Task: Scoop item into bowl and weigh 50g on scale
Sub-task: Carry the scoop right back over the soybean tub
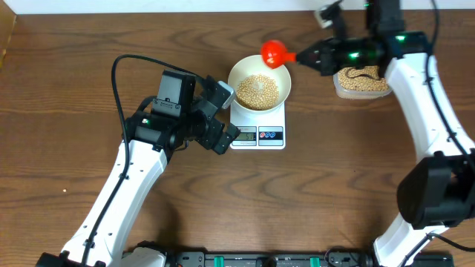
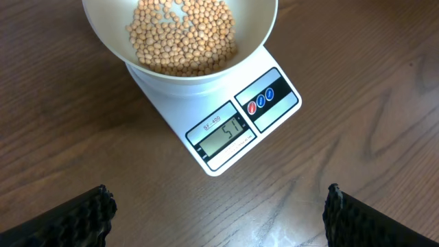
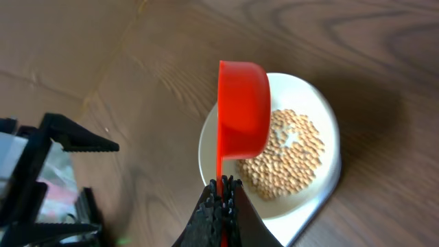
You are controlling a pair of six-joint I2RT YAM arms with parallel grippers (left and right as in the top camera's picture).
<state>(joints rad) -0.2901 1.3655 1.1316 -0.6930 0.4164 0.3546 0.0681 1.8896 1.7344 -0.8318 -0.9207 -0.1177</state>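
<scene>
A cream bowl (image 1: pixel 259 90) with a heap of pale tan beans (image 1: pixel 257 91) stands on the white scale (image 1: pixel 258 135); in the left wrist view the scale (image 2: pixel 240 130) display reads 51 below the bowl (image 2: pixel 180 38). My right gripper (image 1: pixel 306 55) is shut on the handle of a red scoop (image 1: pixel 274 53), which hangs tipped on its side over the bowl's far rim; the right wrist view shows the scoop (image 3: pixel 242 113) above the beans (image 3: pixel 285 154) in the bowl (image 3: pixel 322 116). My left gripper (image 1: pixel 223 113) stands open just left of the scale, nothing between its fingers (image 2: pixel 79 216).
A clear tub (image 1: pixel 361 83) of more beans sits at the back right, under the right arm. The left arm reaches in from the lower left. Bare wooden tabletop (image 1: pixel 334 185) surrounds the scale.
</scene>
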